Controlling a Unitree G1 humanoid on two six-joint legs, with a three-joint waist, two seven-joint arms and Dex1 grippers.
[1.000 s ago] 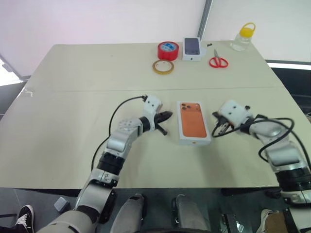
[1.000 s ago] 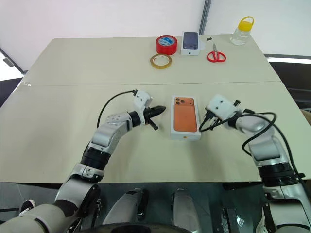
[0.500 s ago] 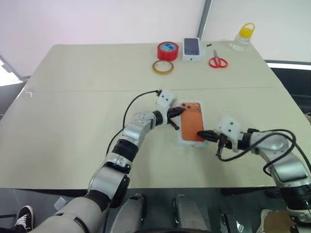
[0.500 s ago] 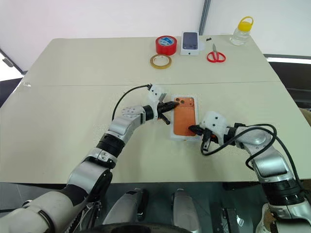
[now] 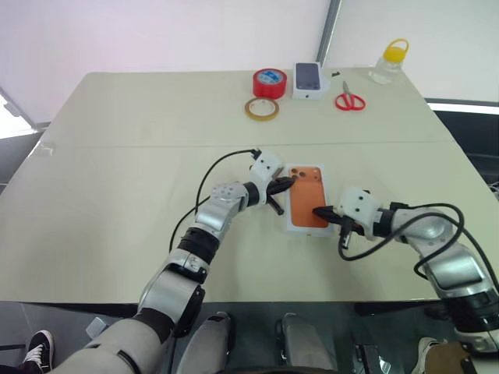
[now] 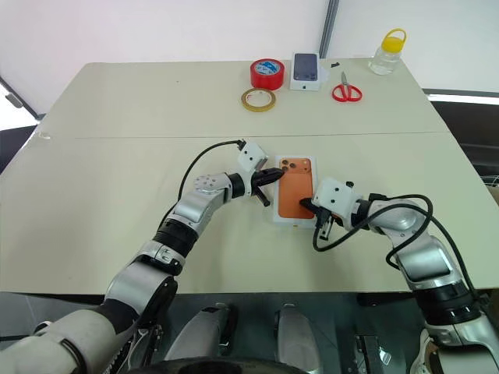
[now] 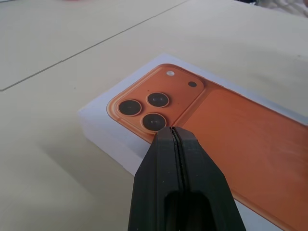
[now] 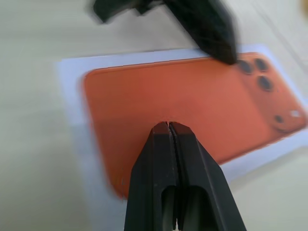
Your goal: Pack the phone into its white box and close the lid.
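The white box [image 5: 291, 226] with a phone pictured on its lid lies closed, midway along the desk [image 5: 117, 156] toward its near edge. We judge it stiff, smooth and slippery, so we would press flat on its lid or take it by the long edges. Our left gripper [image 7: 173, 132] and right gripper [image 8: 168, 127] both have fingers pressed together, empty, tips over the box.
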